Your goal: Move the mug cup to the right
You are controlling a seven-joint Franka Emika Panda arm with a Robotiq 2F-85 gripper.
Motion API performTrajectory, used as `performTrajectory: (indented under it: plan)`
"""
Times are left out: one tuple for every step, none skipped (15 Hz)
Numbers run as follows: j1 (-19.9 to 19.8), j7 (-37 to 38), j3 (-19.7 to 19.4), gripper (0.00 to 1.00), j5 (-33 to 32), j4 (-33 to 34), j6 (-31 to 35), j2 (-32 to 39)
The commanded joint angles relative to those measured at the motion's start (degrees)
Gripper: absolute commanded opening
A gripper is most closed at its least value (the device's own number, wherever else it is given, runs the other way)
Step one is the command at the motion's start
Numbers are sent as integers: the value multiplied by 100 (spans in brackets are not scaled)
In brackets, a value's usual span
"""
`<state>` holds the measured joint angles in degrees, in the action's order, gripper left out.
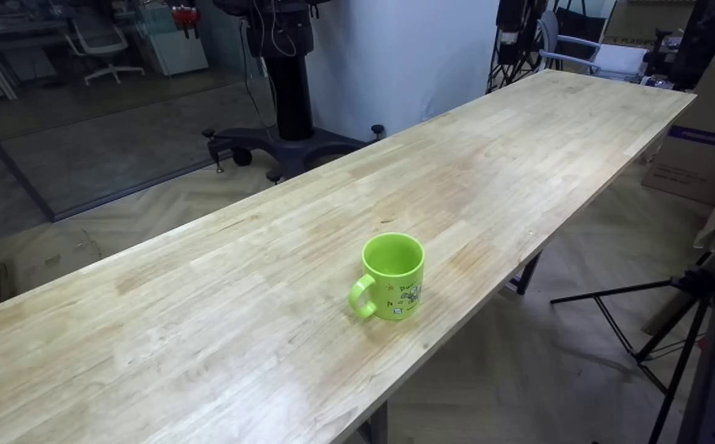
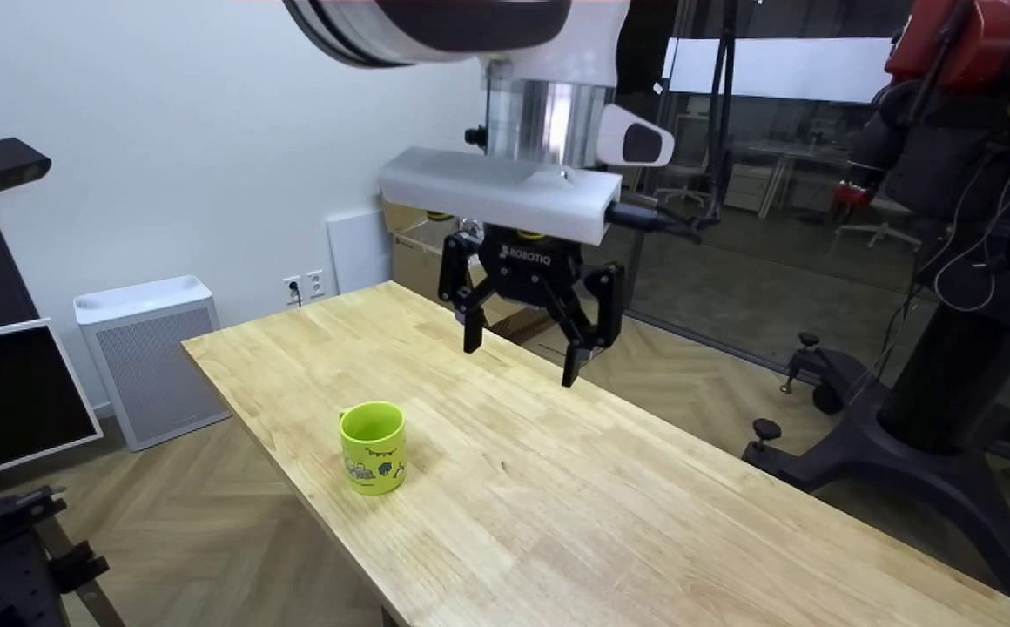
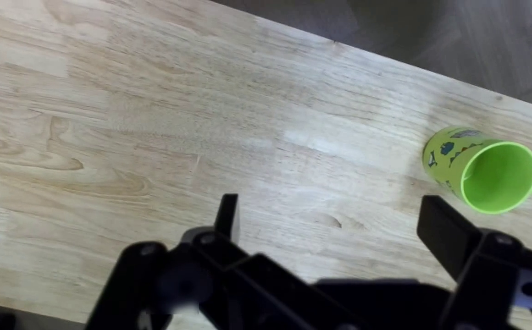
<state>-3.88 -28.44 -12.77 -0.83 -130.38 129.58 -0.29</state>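
Looks unstarted, with the printed lime-green mug upright near one long edge of the wooden table and the Robotiq gripper spread wide, holding nothing, higher up and apart. Probably leaves reaching, grasping, shifting right and releasing.

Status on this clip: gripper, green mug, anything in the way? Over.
Gripper open above the table, holding nothing. Green mug upright on the tabletop, not yet grasped. Possible snag: table edge close beside the mug.
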Motion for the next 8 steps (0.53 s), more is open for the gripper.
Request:
performTrajectory:
  plan:
    - [-167,44,206,100,-50,66,-14,108]
    - [-171,50,222,100,-58,104,-14,169]
    - [-178,50,223,100,-63,128,-14,187]
    - [-133,320,279,100,-343,106,68,205]
    - [-109,545,338,100,-602,74,163,235]
    - [-59,802,414,100,-901,33,311,281]
    - [-25,1030,483,100,-1158,8,422,328]
    - [14,1275,562,100,-1402,-21,539,386]
